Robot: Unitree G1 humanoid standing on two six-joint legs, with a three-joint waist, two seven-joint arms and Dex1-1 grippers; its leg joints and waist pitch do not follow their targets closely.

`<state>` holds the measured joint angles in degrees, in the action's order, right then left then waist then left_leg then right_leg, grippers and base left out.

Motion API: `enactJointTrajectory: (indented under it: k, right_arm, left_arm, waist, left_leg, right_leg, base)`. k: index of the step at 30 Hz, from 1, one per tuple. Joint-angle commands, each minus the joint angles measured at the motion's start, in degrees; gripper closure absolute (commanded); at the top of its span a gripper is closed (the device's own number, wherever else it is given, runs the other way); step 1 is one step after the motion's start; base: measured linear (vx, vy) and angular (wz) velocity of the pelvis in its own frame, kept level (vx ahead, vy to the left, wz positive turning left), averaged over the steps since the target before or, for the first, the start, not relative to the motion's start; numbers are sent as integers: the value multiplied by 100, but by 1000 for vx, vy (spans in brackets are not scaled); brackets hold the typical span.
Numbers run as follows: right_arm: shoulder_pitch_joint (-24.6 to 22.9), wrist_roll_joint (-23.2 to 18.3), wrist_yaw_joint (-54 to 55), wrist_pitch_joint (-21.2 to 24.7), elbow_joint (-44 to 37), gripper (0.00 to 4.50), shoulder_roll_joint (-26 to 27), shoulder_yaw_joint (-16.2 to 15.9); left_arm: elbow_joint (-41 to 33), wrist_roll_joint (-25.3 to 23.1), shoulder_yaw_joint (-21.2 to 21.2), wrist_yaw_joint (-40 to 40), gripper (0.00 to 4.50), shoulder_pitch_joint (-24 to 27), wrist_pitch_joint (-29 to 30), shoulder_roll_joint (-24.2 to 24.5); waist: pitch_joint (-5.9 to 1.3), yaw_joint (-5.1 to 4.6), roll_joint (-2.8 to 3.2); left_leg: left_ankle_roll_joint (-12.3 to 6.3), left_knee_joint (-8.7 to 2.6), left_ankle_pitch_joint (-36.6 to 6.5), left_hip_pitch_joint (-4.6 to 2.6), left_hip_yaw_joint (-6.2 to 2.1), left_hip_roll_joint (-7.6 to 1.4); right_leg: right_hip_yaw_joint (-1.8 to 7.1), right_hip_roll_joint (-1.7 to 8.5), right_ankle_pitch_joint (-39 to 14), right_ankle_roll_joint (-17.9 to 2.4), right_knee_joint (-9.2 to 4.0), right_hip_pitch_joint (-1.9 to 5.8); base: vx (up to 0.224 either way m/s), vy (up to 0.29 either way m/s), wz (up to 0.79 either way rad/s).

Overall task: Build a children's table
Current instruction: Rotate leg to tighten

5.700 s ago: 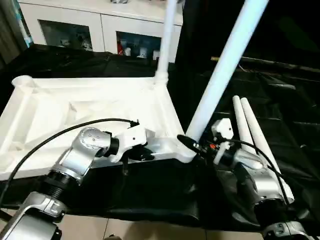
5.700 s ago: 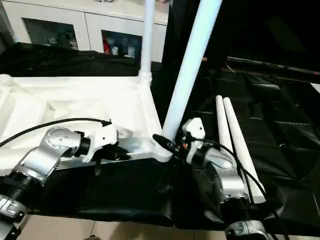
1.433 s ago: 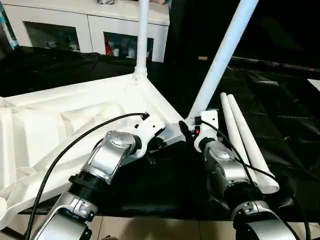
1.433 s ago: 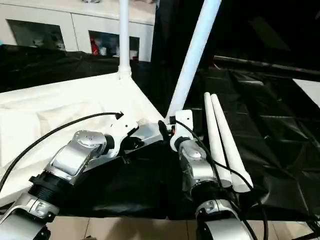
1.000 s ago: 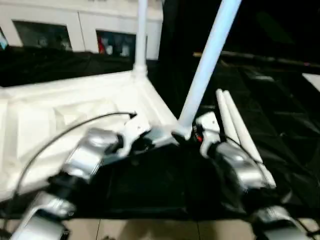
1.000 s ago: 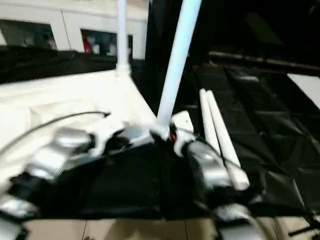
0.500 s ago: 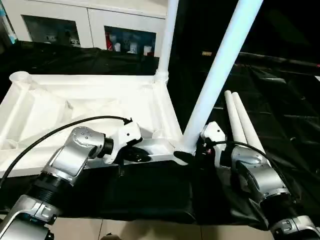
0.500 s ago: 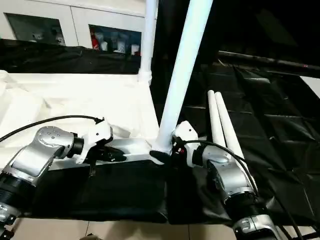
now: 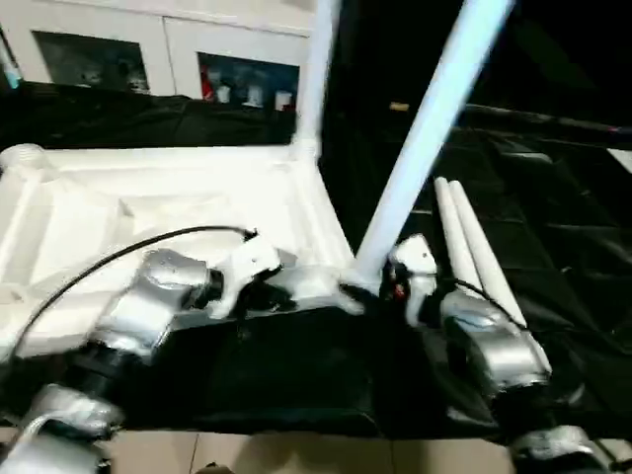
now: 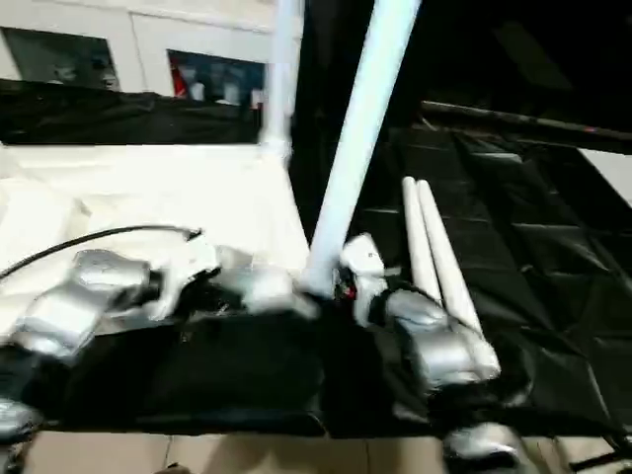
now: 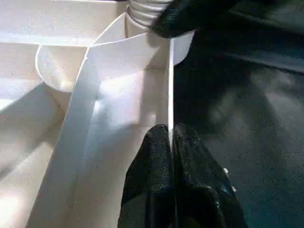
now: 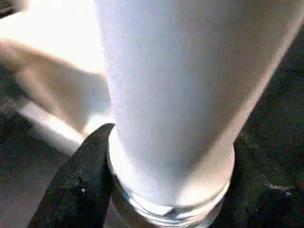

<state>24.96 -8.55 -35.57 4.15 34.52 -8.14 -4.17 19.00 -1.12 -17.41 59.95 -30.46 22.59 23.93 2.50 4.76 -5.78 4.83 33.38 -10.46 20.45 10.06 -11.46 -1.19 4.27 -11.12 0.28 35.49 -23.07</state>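
The children's table lies upside down, its white top (image 9: 148, 197) showing the ribbed underside. One white leg (image 9: 425, 128) rises tilted from the near right corner socket. Another leg (image 9: 311, 79) stands in the far corner. Two loose legs (image 9: 474, 247) lie side by side on the cloth to the right. My left gripper (image 11: 170, 142) is shut on the thin near rim of the top, close to that corner. My right gripper (image 9: 367, 293) sits at the base of the tilted leg (image 12: 180, 95), just above its threaded collar.
The black cloth-covered work table (image 9: 563, 188) stretches to the right and back. A white cabinet (image 9: 148, 54) with glass doors stands behind. The work table's front edge (image 9: 296, 434) is close below my forearms, with floor beyond it.
The camera has shifted a little. The left gripper keeps its hold on the rim and the right gripper stays at the tilted leg's base.
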Motion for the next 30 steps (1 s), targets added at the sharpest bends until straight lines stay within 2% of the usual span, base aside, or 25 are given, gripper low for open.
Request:
enactJointTrajectory:
  k: [1,2,3,4,5,7,8,12,14,18,19,20,21,22,23,24,26,27,28,29,30]
  right_arm:
    - [57,-44,844,110,429,177,68,363]
    - [120,-15,1190,99,594,177,189,423]
    - [216,31,1677,50,834,177,371,487]
    - [337,71,2198,6,1100,177,595,539]
    - [392,98,2396,5,1198,177,680,544]
    - [577,170,2726,-31,1446,177,933,525]
    - [583,172,2731,-33,1452,177,940,525]
    - [795,202,2697,-204,1681,177,1144,510]
    - [917,219,2537,-364,1816,121,1222,468]
    - [1004,248,2188,-488,1864,86,1164,407]
    - [993,250,2084,-495,1820,63,1115,393]
    - [939,249,1786,-484,1667,63,964,344]
    - [936,248,1771,-482,1659,63,956,341]
    - [936,248,1771,-482,1659,63,956,341]
    - [879,276,1397,-465,1518,63,759,244]
    - [879,276,1397,-465,1518,63,759,244]
    - [841,306,1179,-453,1438,63,636,172]
    - [759,337,837,-415,1264,63,424,64]
    - [759,337,837,-415,1264,63,424,64]
    - [645,359,417,-385,1023,63,155,-59]
    - [645,359,417,-385,1023,63,155,-59]
  left_arm:
    - [267,14,-87,-388,450,45,140,-280]
    - [402,-59,-57,-681,450,-26,243,-424]
    - [600,-138,5,-1125,450,-136,427,-662]
    - [812,-220,59,-1593,450,-261,585,-934]
    - [872,-254,54,-1716,450,-303,606,-1022]
    - [950,-334,-4,-1882,450,-391,655,-1220]
    - [952,-335,-5,-1884,450,-393,656,-1224]
    - [1037,-419,-36,-1945,450,-462,613,-1324]
    - [1064,-462,-63,-1944,450,-480,593,-1327]
    - [984,-439,-91,-1760,450,-416,484,-1190]
    - [952,-412,-106,-1651,450,-391,393,-1137]
    - [893,-363,-109,-1465,450,-343,287,-1022]
    - [891,-361,-108,-1459,450,-341,286,-1017]
    - [891,-361,-108,-1459,450,-341,286,-1017]
    - [844,-313,-91,-1270,450,-292,171,-907]
    - [844,-313,-91,-1270,450,-292,171,-907]
    - [809,-276,-97,-1108,450,-257,27,-838]
    - [738,-209,-113,-812,450,-189,-241,-700]
    - [738,-209,-113,-812,450,-189,-241,-700]
    - [561,-56,-128,-370,450,-90,-352,-523]
    - [561,-56,-128,-370,450,-90,-352,-523]
  waist:
    - [-245,-8,62]
    - [-249,-5,55]
    - [-252,-9,82]
    - [-249,-19,68]
    - [-257,-2,63]
    - [-260,-2,65]
    - [-269,13,48]
    - [-278,7,49]
    - [-276,2,53]
    - [-267,-20,39]
    - [-261,-19,33]
    - [-262,-22,46]
    - [-265,-17,42]
    - [-268,-27,30]
    - [-272,-17,7]
    - [-272,-10,7]
    - [-287,-5,0]
    - [-289,6,22]
    - [-289,-9,11]
    - [-300,-4,37]
    - [-302,17,36]
  left_leg:
    - [250,-466,-1616,-67,-22,-142]
    - [262,-469,-1689,-74,-25,-139]
    - [309,-472,-1755,-76,-31,-142]
    - [354,-475,-1863,-96,-36,-132]
    - [366,-466,-1921,-124,-38,-124]
    - [314,-477,-1913,-83,-46,-121]
    - [276,-477,-1880,-73,-50,-117]
    - [221,-486,-1836,-53,-49,-114]
    - [212,-490,-1905,-49,-53,-115]
    - [205,-501,-2145,-38,-75,-119]
    - [195,-508,-2184,-34,-83,-118]
    - [198,-506,-2215,-48,-78,-124]
    - [183,-504,-2228,-46,-84,-122]
    - [172,-507,-2154,-20,-79,-122]
    - [149,-502,-2063,-25,-73,-121]
    - [117,-496,-2025,-27,-60,-125]
    - [73,-496,-1717,13,-51,-123]
    - [54,-494,-1645,4,-53,-122]
    - [16,-490,-1584,11,-37,-128]
    - [10,-489,-1481,-2,-31,-131]
    - [-6,-483,-1413,-14,-33,-129]
  right_leg:
    - [152,316,-1772,-983,-465,168]
    - [158,323,-1909,-918,-483,166]
    - [166,325,-1950,-858,-486,141]
    - [162,314,-2065,-807,-496,120]
    - [160,313,-2116,-755,-506,105]
    - [167,313,-2039,-695,-510,122]
    - [162,312,-1984,-651,-506,132]
    - [154,296,-1784,-623,-496,141]
    - [157,303,-1859,-608,-508,135]
    - [152,312,-2216,-555,-542,121]
    - [146,312,-2330,-528,-559,117]
    - [156,314,-2344,-532,-563,94]
    - [149,311,-2351,-531,-567,103]
    - [156,318,-2294,-548,-559,117]
    - [153,310,-2233,-552,-561,121]
    - [160,303,-2167,-562,-557,120]
    - [167,314,-1890,-642,-524,161]
    - [163,310,-1824,-651,-526,163]
    - [166,298,-1685,-694,-517,163]
    - [169,295,-1509,-763,-495,166]
    - [161,293,-1405,-790,-493,177]
  base:
    - [0,0,0]
    - [0,0,0]
    - [0,0,0]
    - [0,0,0]
    - [0,0,0]
    - [0,0,0]
    - [0,0,0]
    - [0,0,0]
    - [0,0,0]
    - [0,0,0]
    - [0,0,0]
    - [0,0,0]
    - [0,0,0]
    - [0,0,0]
    - [0,0,0]
    - [0,0,0]
    - [0,0,0]
    - [0,0,0]
    - [0,0,0]
    - [0,0,0]
    - [0,0,0]
